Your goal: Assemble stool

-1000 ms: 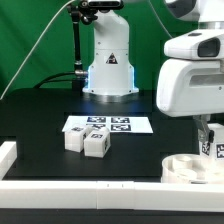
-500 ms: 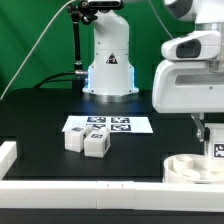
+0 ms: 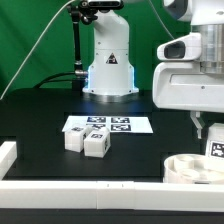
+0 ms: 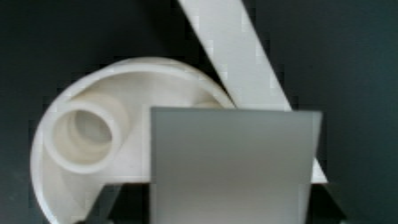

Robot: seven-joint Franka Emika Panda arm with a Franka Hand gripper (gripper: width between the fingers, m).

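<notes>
The round white stool seat (image 3: 192,168) lies at the front of the table on the exterior view's right; it also shows in the wrist view (image 4: 98,125) with its round socket facing up. My gripper (image 3: 212,138) is shut on a white stool leg (image 3: 216,150) with a square tag, held just above the seat's far right side. In the wrist view the leg (image 4: 235,160) fills the space between the dark fingers (image 4: 118,200). Two more tagged legs (image 3: 75,140) (image 3: 97,144) lie side by side at the table's middle.
The marker board (image 3: 108,125) lies flat behind the two legs. A long white rail (image 3: 70,190) runs along the front edge, with a short end piece (image 3: 8,153) at the exterior view's left. The rail (image 4: 240,50) crosses the wrist view beside the seat.
My gripper with the leg has stayed over the seat, at the same height. The seat and the two legs have not moved.
</notes>
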